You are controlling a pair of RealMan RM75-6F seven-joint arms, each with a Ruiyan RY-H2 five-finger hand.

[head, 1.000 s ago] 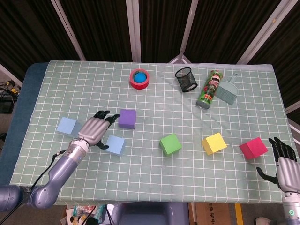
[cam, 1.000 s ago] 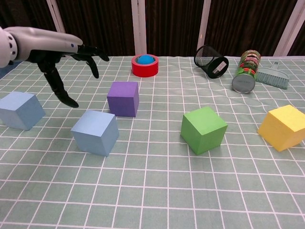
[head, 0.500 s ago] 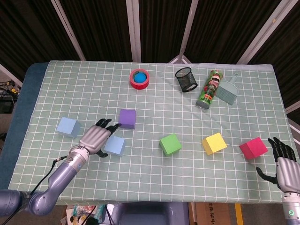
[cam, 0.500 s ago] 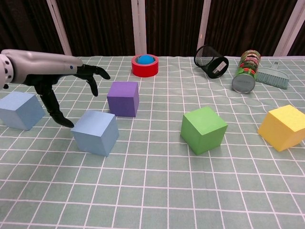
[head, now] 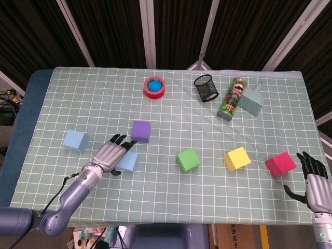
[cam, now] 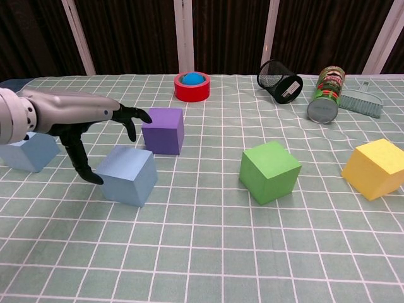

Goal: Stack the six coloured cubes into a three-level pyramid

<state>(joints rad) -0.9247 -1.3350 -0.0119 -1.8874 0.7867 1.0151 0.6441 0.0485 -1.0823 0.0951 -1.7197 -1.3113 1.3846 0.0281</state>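
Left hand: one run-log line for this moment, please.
left hand: open, over near light blue cube | right hand: open, idle | stacked: none

My head view looks steeply down on the whole table (head: 290,104) from high above its near edge, facing the dark curtained wall behind; both table ends and my two forearms at the bottom corners fit in frame. My chest view sits low and close, just above the cloth, facing the same way at a shallow angle, so the near cubes loom large. Both views share the purple cube (head: 140,131) (cam: 163,130), the green cube (head: 188,160) (cam: 269,172), the yellow cube (head: 237,158) (cam: 377,168), the red tape roll (head: 154,86) (cam: 192,86) and my left hand (head: 110,154) (cam: 82,126). The red cube (head: 280,163) shows only from the head.
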